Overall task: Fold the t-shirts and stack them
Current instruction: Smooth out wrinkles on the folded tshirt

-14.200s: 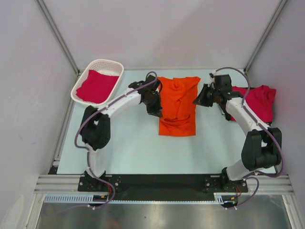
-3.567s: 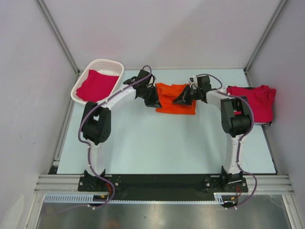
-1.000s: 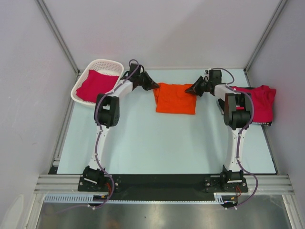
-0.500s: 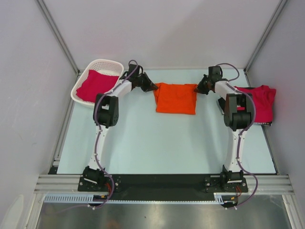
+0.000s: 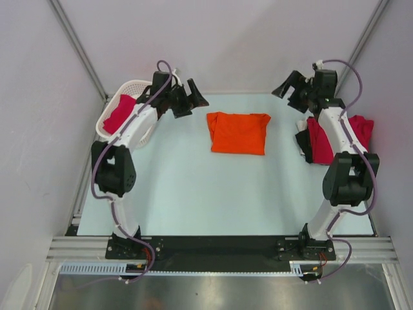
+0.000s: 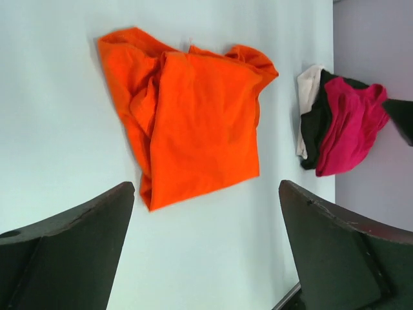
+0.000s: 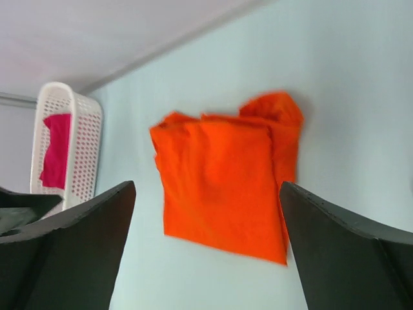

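Observation:
A bright orange t-shirt (image 5: 237, 132) lies folded into a rough rectangle on the table's far middle. It also shows in the left wrist view as the orange t-shirt (image 6: 193, 123) and in the right wrist view as the orange t-shirt (image 7: 222, 181). My left gripper (image 5: 193, 105) hangs open to its far left, holding nothing. Off its far right, my right gripper (image 5: 287, 97) is likewise open, with nothing in it. Both are lifted clear of the cloth. One crimson t-shirt (image 5: 118, 113) lies in the basket. Another crimson t-shirt (image 5: 352, 132) lies at the right edge, partly behind the right arm.
The white lattice basket (image 5: 145, 87) stands at the far left corner, partly under the left arm. Dark and white cloth (image 6: 313, 110) lies against the right-hand crimson shirt. The enclosure's walls and frame posts run close behind both grippers.
Both grippers were shut at the orange shirt's far corners. They have opened, let go and lifted outward. The shirt stays folded on the table.

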